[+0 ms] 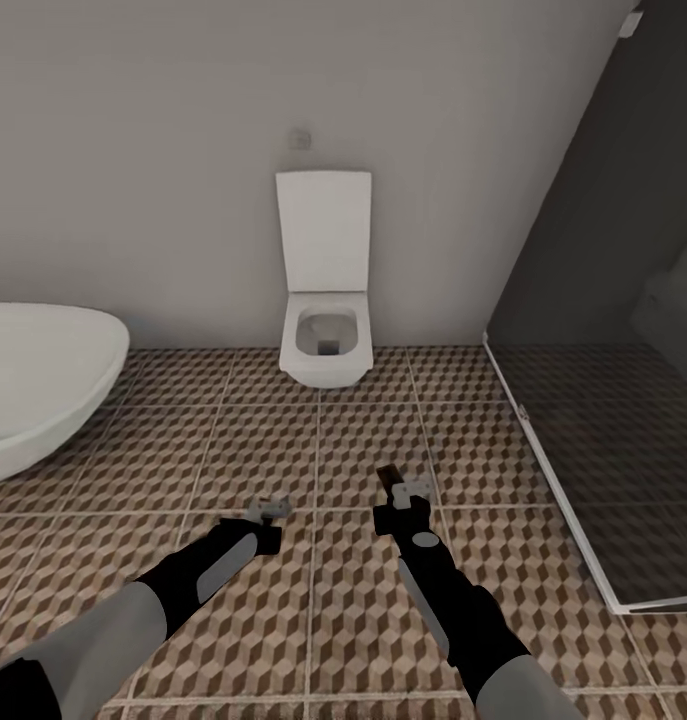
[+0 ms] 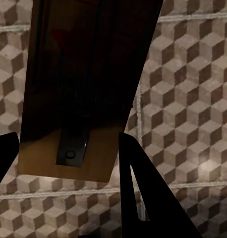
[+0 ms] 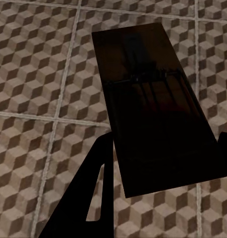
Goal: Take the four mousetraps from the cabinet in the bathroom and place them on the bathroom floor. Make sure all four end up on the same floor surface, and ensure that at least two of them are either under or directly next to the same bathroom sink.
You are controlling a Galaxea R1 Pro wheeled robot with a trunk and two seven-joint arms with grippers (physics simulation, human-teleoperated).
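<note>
- The left gripper [image 2: 69,163] has its two fingers closed on a mousetrap [image 2: 79,94]. The tan board sits between the dark fingers, and the bathroom floor [image 2: 193,99] lies well below it.
- The right gripper [image 3: 163,163] holds a second mousetrap [image 3: 153,104] the same way. This board looks very dark in the right wrist view, so its wire parts are hard to make out.
- In the head view, both grippers hang over the tiles in front of the toilet [image 1: 324,340]. The left gripper [image 1: 266,512] is to the left of the toilet, on the side of the sink [image 1: 43,385]. The right gripper [image 1: 408,497] is more to the right, on the side of the glass shower wall [image 1: 583,480].
- Each trap is held only by one end. If a grip is weak, the board could tip or slide out and fall.
- A drop from up here could make a trap bounce or flip over.
- The traps are not yet near the sink. If they are let go here, they would probably land too far from it.
- The sink's white bowl sticks out over the floor. The left arm could bump it when reaching under.
- The shower's bottom rail [image 1: 573,510] is a low edge. A trap set past it may end up on a different floor.
</note>
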